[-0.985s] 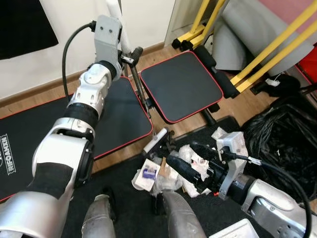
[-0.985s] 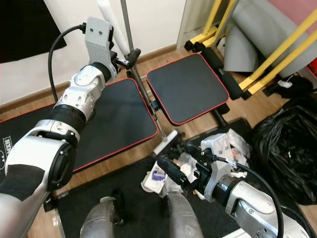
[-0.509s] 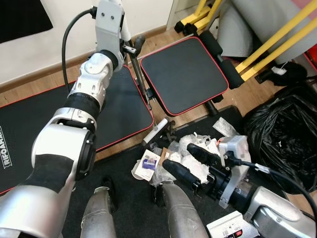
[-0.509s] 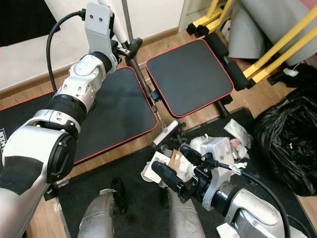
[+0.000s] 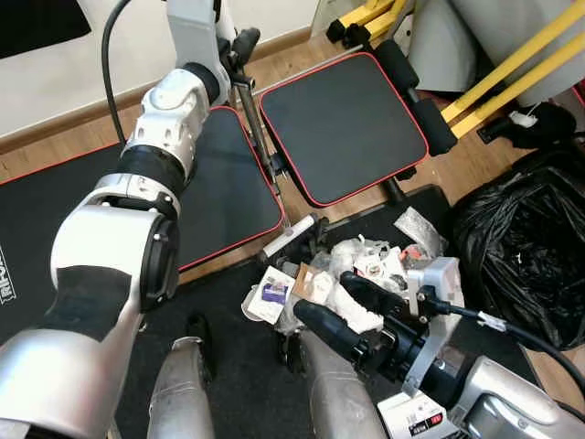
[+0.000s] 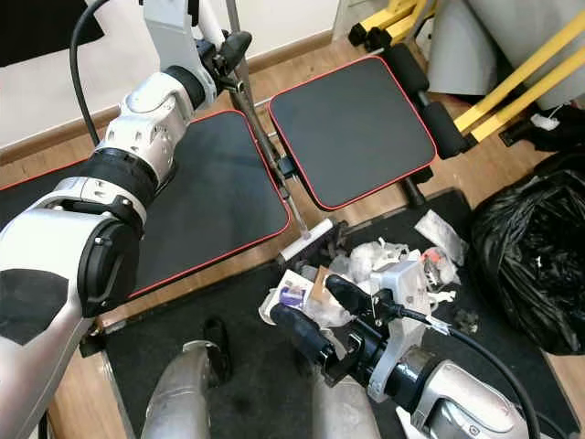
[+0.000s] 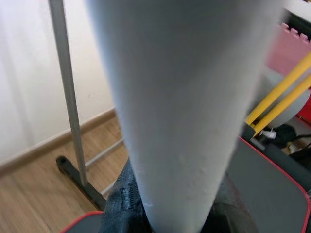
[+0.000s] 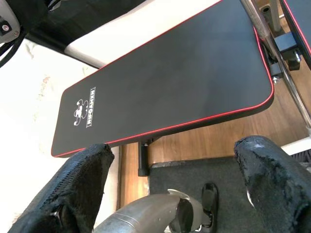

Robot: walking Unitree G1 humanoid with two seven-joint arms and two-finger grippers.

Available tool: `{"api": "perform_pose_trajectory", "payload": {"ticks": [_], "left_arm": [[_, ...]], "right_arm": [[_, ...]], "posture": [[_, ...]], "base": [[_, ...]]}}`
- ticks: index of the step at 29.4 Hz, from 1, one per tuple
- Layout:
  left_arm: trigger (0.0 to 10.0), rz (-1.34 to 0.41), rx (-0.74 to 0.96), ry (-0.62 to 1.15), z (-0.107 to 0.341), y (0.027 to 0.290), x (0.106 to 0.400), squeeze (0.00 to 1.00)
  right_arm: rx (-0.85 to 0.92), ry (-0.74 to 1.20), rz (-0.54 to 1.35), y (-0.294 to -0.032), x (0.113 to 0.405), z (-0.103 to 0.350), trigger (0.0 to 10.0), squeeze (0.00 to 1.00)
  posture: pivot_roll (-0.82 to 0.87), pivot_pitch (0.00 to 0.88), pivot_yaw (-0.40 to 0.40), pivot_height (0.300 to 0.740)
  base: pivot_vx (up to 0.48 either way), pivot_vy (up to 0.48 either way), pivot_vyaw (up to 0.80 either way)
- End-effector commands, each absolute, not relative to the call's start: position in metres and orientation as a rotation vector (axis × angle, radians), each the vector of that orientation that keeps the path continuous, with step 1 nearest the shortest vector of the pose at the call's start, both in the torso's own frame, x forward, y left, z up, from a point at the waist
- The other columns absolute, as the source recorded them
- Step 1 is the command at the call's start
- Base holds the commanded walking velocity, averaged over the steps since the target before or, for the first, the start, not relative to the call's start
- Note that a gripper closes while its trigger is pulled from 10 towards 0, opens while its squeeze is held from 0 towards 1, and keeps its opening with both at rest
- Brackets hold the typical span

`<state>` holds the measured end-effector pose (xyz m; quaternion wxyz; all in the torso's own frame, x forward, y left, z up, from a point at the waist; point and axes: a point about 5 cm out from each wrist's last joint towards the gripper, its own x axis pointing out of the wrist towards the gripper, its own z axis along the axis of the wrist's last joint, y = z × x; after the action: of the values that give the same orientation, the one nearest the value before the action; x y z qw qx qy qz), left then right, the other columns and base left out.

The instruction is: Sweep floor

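The left arm (image 5: 137,238) is built of rounded silver shells with black bands at the joints and a ribbed black ring near the wrist. A thick black cable (image 5: 110,41) loops beside its grey wrist block. The right arm (image 6: 457,402) is silver too, carrying a pale grey box (image 5: 437,279) with small screws and a thin black cable (image 5: 521,334). The right pincer (image 5: 338,302) has two long, black, padded fingers. Two silver legs (image 5: 178,398) show below.

Thin grey metal broom pole (image 6: 265,137) runs down from the left gripper, its white upper grip running off the top edge; crumpled white litter pile (image 5: 361,270) partly covered by the right gripper (image 5: 334,306).
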<state>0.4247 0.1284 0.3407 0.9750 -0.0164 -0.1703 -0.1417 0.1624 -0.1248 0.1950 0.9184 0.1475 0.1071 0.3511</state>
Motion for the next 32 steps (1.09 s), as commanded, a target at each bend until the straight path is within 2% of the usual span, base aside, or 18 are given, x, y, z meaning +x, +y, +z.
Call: {"api": "perform_pose_trajectory", "payload": {"ticks": [1, 3, 7, 11, 13, 19, 26, 32], "left_arm": [[0.0, -0.235, -0.179, -0.297, 0.336, 0.127, 0.427, 0.00], [0.0, -0.235, -0.179, -0.297, 0.336, 0.127, 0.427, 0.00], [0.0, -0.318, -0.346, -0.282, 0.337, 0.115, 0.427, 0.00], [0.0, -0.376, -0.394, -0.310, 0.344, 0.109, 0.425, 0.00], [0.0, -0.453, -0.369, -0.360, 0.354, 0.100, 0.421, 0.00], [0.0, -0.499, -0.290, -0.399, 0.359, 0.094, 0.418, 0.00], [0.0, -0.605, -0.025, -0.484, 0.358, 0.085, 0.410, 0.00], [0.0, -0.680, -0.017, -0.521, 0.358, 0.076, 0.403, 0.00]], "right_arm": [[0.308, 0.244, 0.710, -0.126, 0.158, 0.193, 10.0, 0.00], [0.308, 0.244, 0.710, -0.126, 0.158, 0.193, 10.0, 0.00], [0.297, 0.248, 0.701, -0.128, 0.161, 0.193, 10.0, 0.00], [0.304, 0.244, 0.695, -0.129, 0.164, 0.192, 10.0, 0.00], [0.310, 0.244, 0.691, -0.129, 0.168, 0.191, 10.0, 0.00], [0.310, 0.246, 0.691, -0.129, 0.171, 0.190, 10.0, 0.00], [0.312, 0.244, 0.687, -0.129, 0.184, 0.186, 10.0, 0.00], [0.310, 0.242, 0.689, -0.129, 0.188, 0.186, 10.0, 0.00]], "posture": [[-0.31, 0.514, -0.159, 0.740], [-0.31, 0.514, -0.159, 0.740], [-0.32, 0.499, -0.157, 0.740], [-0.31, 0.489, -0.152, 0.740], [-0.30, 0.472, -0.148, 0.740], [-0.30, 0.466, -0.147, 0.740], [-0.24, 0.424, -0.144, 0.740], [-0.23, 0.412, -0.144, 0.740]], "base": [[0.000, 0.000, 0.00], [0.000, 0.000, 0.00], [0.000, 0.000, 0.00], [0.000, 0.000, 0.00], [0.000, 0.000, 0.00], [0.000, 0.000, 0.00], [0.000, 0.000, 0.00], [0.000, 0.000, 0.00]]}}
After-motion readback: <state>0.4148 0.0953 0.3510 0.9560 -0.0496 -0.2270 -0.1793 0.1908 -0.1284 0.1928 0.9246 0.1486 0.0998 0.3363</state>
